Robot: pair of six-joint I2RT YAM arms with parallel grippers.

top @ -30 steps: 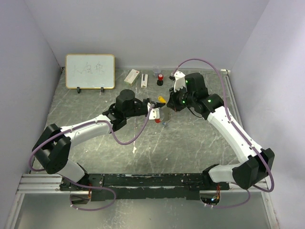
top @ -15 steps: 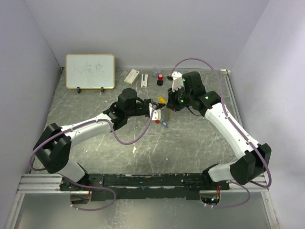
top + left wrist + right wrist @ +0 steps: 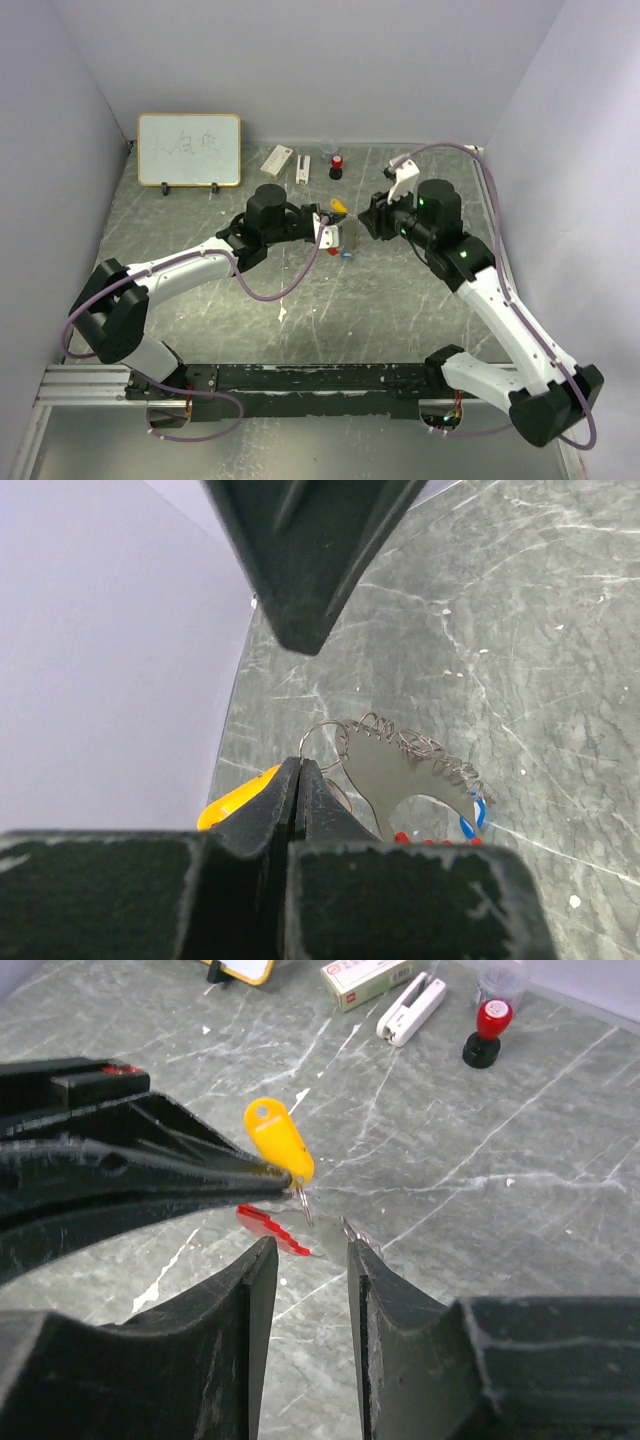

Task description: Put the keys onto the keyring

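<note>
Obs: left pincer point(image 3: 298, 780) was clamped shut on the keyring point(image 3: 410, 742); beaded chain and blue-headed key point(image 3: 473, 817) hung just below its tips. Right pincer point(image 3: 308, 1250) stood part-open, empty, near them. Judged: threading partly done, tan key not discernible

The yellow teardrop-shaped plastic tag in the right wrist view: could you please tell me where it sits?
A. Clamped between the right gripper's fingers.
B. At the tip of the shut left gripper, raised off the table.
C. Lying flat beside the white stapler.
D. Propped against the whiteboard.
B: the yellow teardrop-shaped plastic tag sticks out from the tip of the shut left gripper, apart from the open right gripper.
</note>
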